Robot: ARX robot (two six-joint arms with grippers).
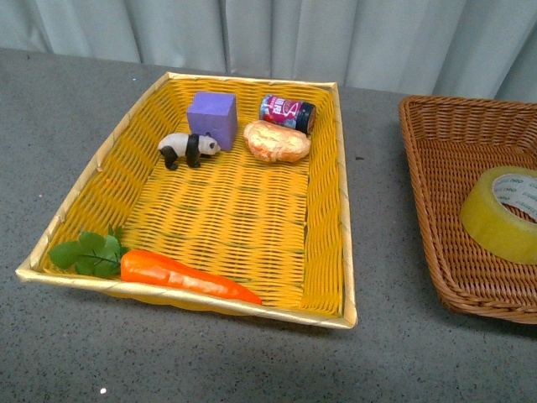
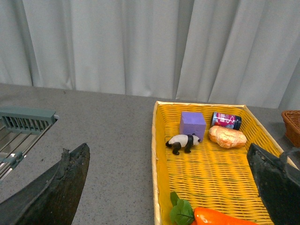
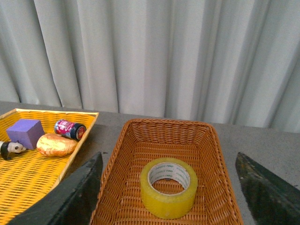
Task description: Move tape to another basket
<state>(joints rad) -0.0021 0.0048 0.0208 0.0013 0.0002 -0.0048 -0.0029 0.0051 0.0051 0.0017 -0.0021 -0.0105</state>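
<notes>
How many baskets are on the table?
2: a yellow basket holding toys and a carrot, and to its right a brown wicker basket holding the tape. More could lie outside the pictures.

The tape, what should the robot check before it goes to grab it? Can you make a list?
1. The tape is lying flat in the brown basket, hole facing up: ok.
2. Nothing else is in that basket crowding the roll: ok.
3. Right end effector is wide open with the roll between its fingers' line: ok.
4. The yellow basket has a bare middle to put it in: ok.
5. Left end effector is open and holds nothing: ok.
6. Whether the roll is stuck to the wicker: cannot tell.
</notes>
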